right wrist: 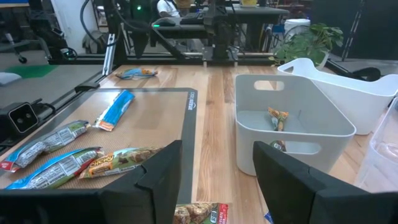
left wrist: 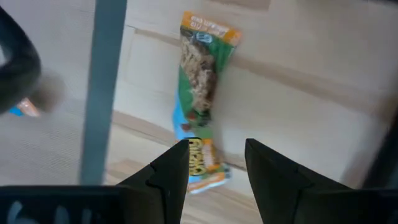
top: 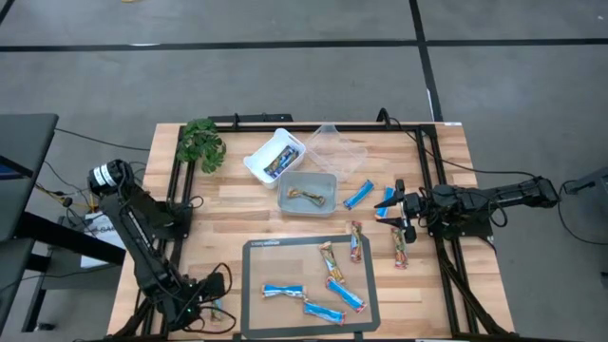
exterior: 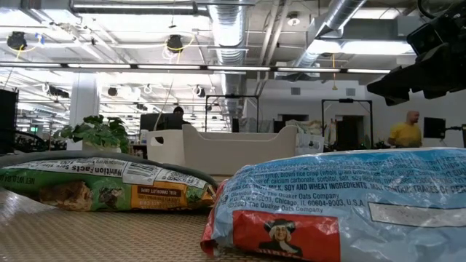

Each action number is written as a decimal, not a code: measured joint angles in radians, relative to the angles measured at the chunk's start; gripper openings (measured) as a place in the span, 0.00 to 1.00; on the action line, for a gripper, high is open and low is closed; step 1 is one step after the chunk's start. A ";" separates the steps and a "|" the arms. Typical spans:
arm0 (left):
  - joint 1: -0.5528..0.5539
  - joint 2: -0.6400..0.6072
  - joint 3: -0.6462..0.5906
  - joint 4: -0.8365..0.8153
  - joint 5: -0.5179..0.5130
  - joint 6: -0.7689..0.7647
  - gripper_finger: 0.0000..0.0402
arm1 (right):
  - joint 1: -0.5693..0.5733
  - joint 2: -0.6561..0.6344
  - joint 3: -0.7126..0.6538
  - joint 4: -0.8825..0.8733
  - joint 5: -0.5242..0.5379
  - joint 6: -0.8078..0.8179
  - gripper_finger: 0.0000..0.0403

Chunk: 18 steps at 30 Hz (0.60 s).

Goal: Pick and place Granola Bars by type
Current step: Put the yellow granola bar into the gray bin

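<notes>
My left gripper [left wrist: 216,163] hangs open at the table's near left corner [top: 215,310], pointing steeply down. Below it a green-and-orange granola bar [left wrist: 200,93] lies flat on the wood beside the grey mat's edge [left wrist: 99,93], its near end showing between my fingertips without touching them. Several blue and tan bars [top: 328,285] lie on the mat [top: 255,285]. More bars lie on the wood, blue [top: 358,195] and tan [top: 400,247]. My right gripper [top: 399,214] waits open and level at the right.
Three tubs stand at the table's far middle: a white one [top: 274,157] holding bars, a clear one [top: 334,147], and a grey one [top: 307,193] with a tan bar [right wrist: 277,118] inside. A green plant [top: 200,144] sits at the far left.
</notes>
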 joint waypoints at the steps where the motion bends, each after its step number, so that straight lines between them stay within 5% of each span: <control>1: 0.000 0.006 0.000 0.003 -0.015 0.020 0.38 | 0.000 0.000 0.000 0.000 0.000 0.000 0.47; 18: 0.027 0.086 -0.019 0.127 -0.053 0.148 0.38 | 0.000 0.000 0.000 0.000 0.000 0.000 0.47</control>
